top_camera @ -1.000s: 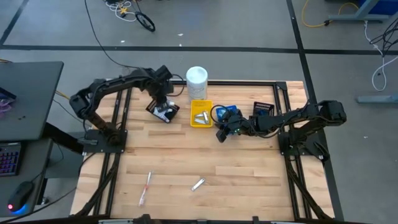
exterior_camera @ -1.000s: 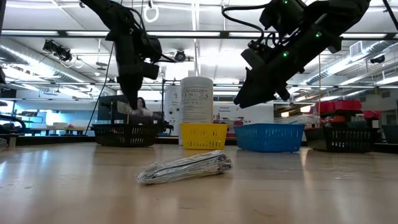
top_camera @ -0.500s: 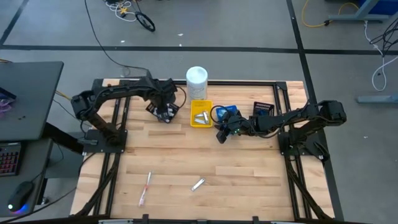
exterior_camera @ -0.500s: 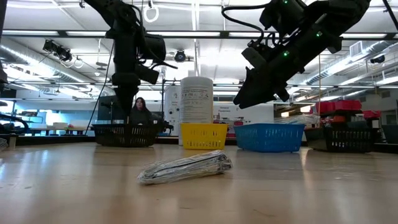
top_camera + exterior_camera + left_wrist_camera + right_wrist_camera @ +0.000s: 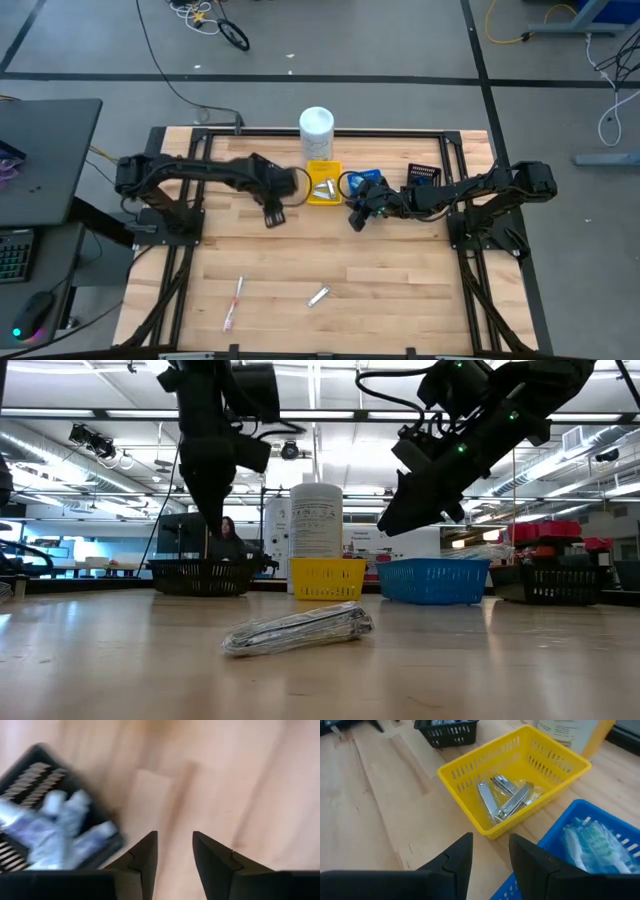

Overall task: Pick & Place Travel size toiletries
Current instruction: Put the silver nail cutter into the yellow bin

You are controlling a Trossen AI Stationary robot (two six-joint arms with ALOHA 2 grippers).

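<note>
Two toiletries lie loose near the table's front edge: a pink toothbrush (image 5: pixel 234 303) and a silvery sachet (image 5: pixel 318 296), the sachet also close up in the low view (image 5: pixel 297 630). My left gripper (image 5: pixel 272 216) hangs open and empty over bare wood, just nearer than a black tray (image 5: pixel 50 835) of white tubes (image 5: pixel 60 820). My right gripper (image 5: pixel 355 215) hovers open and empty at the near corners of the yellow tray (image 5: pixel 515 790), which holds silvery items (image 5: pixel 505 800), and the blue tray (image 5: pixel 585 845), which holds toothbrushes.
A tall white container (image 5: pixel 316 128) stands behind the yellow tray at the far edge. A second black tray (image 5: pixel 424 175) sits at the far right. Bare wood (image 5: pixel 380 270) spreads across the middle and near half of the table.
My left gripper has left its place above the black tray at the far left and swung toward the table's near edge and a little right, over bare wood. The right arm has kept still.
</note>
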